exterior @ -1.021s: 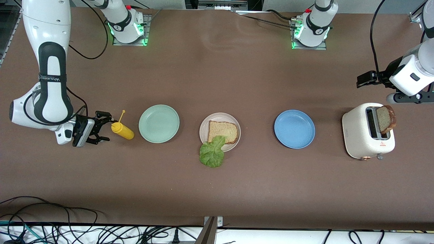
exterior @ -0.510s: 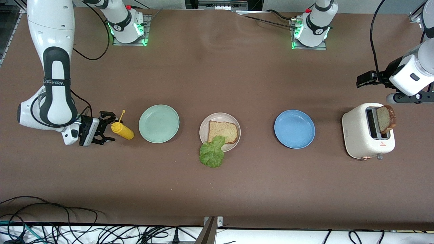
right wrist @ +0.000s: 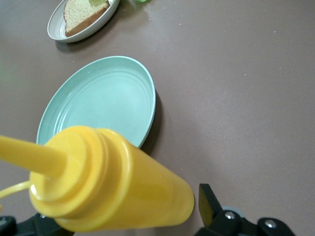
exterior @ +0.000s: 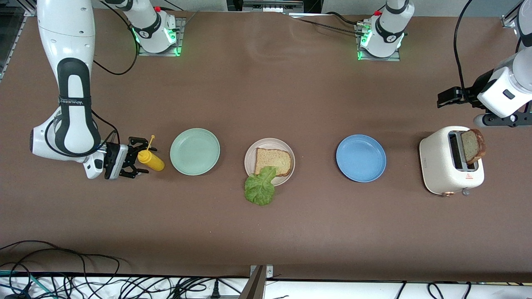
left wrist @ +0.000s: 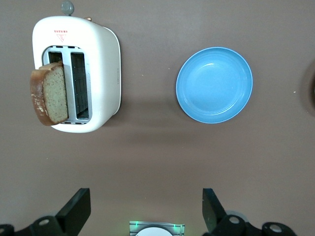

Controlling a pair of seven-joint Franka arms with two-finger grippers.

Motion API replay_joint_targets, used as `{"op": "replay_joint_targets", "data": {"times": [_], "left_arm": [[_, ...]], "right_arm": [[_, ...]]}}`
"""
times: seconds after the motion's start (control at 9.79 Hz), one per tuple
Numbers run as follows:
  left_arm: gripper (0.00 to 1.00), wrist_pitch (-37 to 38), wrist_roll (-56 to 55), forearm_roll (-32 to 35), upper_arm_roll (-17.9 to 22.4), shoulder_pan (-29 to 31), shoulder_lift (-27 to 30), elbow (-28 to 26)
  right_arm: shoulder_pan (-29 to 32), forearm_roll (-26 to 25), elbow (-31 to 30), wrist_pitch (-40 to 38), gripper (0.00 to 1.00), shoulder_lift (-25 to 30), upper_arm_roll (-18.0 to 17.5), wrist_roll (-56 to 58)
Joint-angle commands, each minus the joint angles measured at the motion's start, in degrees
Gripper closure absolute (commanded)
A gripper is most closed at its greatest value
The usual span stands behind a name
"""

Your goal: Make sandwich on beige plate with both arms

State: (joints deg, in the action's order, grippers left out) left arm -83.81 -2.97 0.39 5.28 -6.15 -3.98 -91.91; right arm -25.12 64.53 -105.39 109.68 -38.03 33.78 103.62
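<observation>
Three plates sit in a row across the middle of the frame: a green plate (exterior: pixel 195 151), the beige plate (exterior: pixel 250 160) and a blue plate (exterior: pixel 360 158). There are two bread slices: one slice (exterior: pixel 272 161) on the beige plate, one toast (exterior: pixel 473 145) standing in the toaster (exterior: pixel 440 166). A single lettuce leaf (exterior: pixel 260 186) overlaps the beige plate's rim and the counter (exterior: pixel 266 224). Since a second ago the right hand (exterior: pixel 139 160), fingers apart, has closed in around the yellow bottle (exterior: pixel 151 160) at mid-left. The left hand (left wrist: pixel 146 209) waits spread above the toaster.
</observation>
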Motion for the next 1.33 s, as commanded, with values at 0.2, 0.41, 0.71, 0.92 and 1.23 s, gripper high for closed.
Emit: {"op": "replay_joint_targets", "data": {"times": [0.2,0.41,0.71,0.92,1.23], "left_arm": [[0.00,0.1,-0.5,2.3,0.1,0.3,1.7,0.0],[0.00,0.1,-0.5,2.3,-0.1,1.5,2.1,0.0],[0.00,0.1,-0.5,2.3,-0.4,1.2,3.2,-0.5],[0.00,0.1,-0.5,2.3,-0.4,1.0,4.2,-0.9],[0.00,0.1,-0.5,2.3,-1.1,1.8,4.5,-1.0]], "right_arm": [[0.9,1.4,1.0,-0.8,0.68,-1.1,-0.8,1.7],[0.8,1.2,1.4,-0.8,0.85,-0.5,-0.5,0.4],[0.5,-5.8,6.5,-3.1,0.96,0.0,0.9,-4.0],[-0.1,-15.1,12.5,-6.1,0.96,1.0,0.9,-14.6],[-5.8,-25.7,19.9,-8.3,0.96,1.4,0.9,-29.8]]}}
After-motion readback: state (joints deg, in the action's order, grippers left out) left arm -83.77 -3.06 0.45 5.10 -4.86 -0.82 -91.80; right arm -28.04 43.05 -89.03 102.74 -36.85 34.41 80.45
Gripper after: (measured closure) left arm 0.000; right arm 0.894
